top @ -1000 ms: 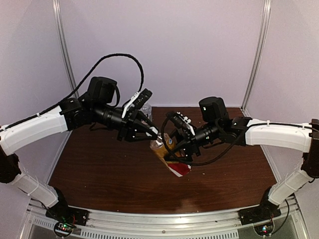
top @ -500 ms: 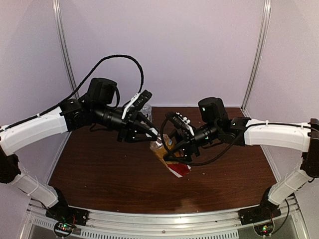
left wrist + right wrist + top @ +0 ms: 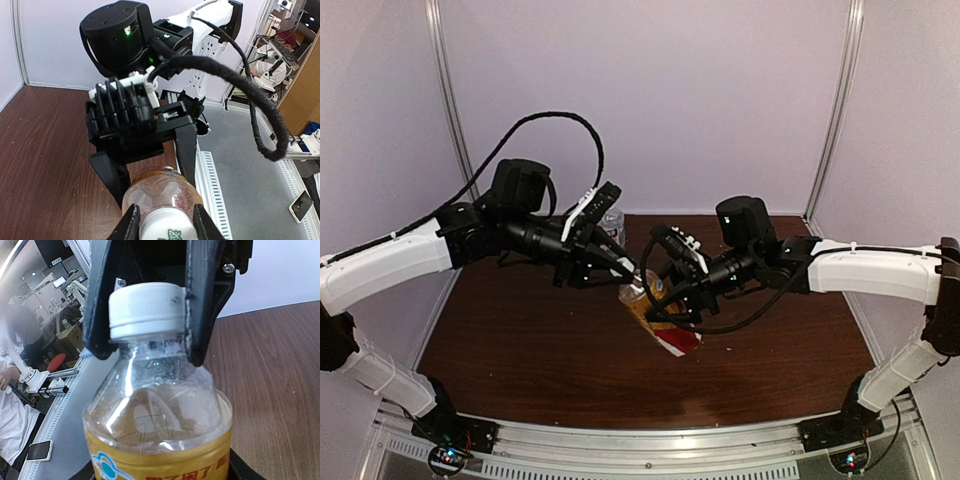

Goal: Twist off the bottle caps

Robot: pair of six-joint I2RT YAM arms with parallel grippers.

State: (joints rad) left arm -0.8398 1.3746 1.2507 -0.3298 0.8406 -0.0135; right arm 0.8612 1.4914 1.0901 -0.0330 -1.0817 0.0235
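Observation:
The amber bottle [image 3: 658, 325] with the red-white label is held tilted above the table between both arms. My right gripper [image 3: 668, 298] is shut on its body; in the right wrist view the bottle [image 3: 155, 415] fills the frame and my own gripper [image 3: 160, 476] barely shows at the bottom edge. My left gripper [image 3: 630, 273] is shut on its white cap [image 3: 145, 310], with a finger [image 3: 202, 300] on each side. In the left wrist view the cap [image 3: 165, 227] sits between my fingertips [image 3: 131, 224]. The clear bottle [image 3: 612, 222] stands at the back, partly hidden; its cap is not discernible.
The brown table [image 3: 520, 350] is walled in by white panels with metal posts [image 3: 448, 90]. A metal rail [image 3: 650, 445] runs along the near edge. A black cable [image 3: 550, 125] loops above the left arm.
The left arm and its wrist have shifted slightly left and down, still closed on the cap. The right arm and the bottle have hardly moved.

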